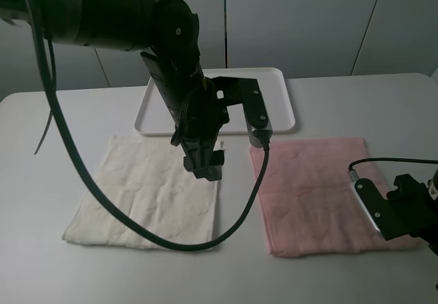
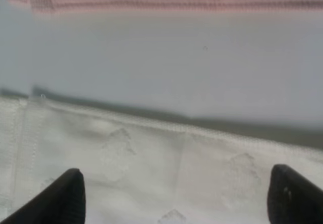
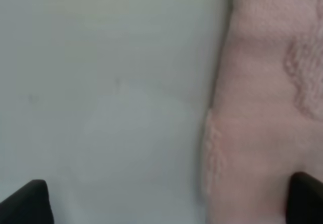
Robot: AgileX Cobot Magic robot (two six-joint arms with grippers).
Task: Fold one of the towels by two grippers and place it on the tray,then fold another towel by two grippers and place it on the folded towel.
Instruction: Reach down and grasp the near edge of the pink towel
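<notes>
On the table [image 1: 68, 270], in front of the tray [image 1: 280, 92], both towels lie flat; the left gripper [image 1: 203, 163] gapes empty over the edge of the cream-white towel [image 1: 150, 194], the right gripper [image 1: 390, 211] wide at the outer edge of the pale pink towel [image 1: 315, 194]. Closing here would at most pinch the pink towel. The wrist views show the spread fingers [image 2: 65, 199]; only the high view shows the tray

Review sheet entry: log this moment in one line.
pink towel: flat | cream towel: flat | tray: no towel | left gripper: open over cream towel | right gripper: open at pink towel edge
</notes>
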